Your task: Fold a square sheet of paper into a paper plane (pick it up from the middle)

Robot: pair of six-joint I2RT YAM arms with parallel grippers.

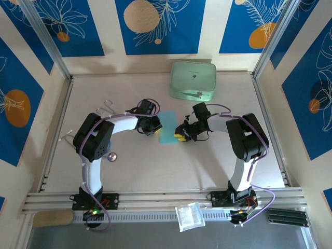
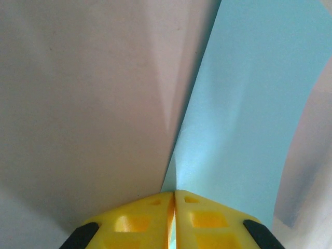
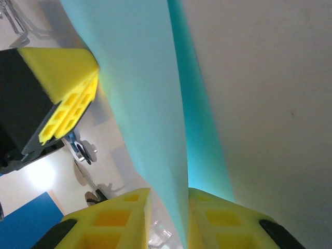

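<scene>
We judge the step in hand to be getting a two-sided hold on the square sheet of paper [image 1: 167, 125], which hangs bowed over the middle of the table [image 1: 155, 174]; no plane shape shows yet. The left gripper [image 2: 174, 199], at the sheet's 9 o'clock, has its fingers pressed together on the paper's edge. The right gripper [image 3: 169, 201], at about 4 o'clock, has its fingers apart on either side of the sheet, with a gap showing beside one of them, so it does not yet pinch. To do this well, we think the right fingers should close squarely on the edge before either arm moves; the two holds should then travel together and level; any pull apart could tear or crumple such thin paper, and a skewed hold would likely put the centre crease off line.

As for containers, a small clear bag [image 1: 189, 216] lies on the near ledge at 6 o'clock; we cannot tell its contents. A green case [image 1: 193, 80] sits far off at 1 o'clock, well apart from the sheet and closed, so its inside is hidden.
</scene>
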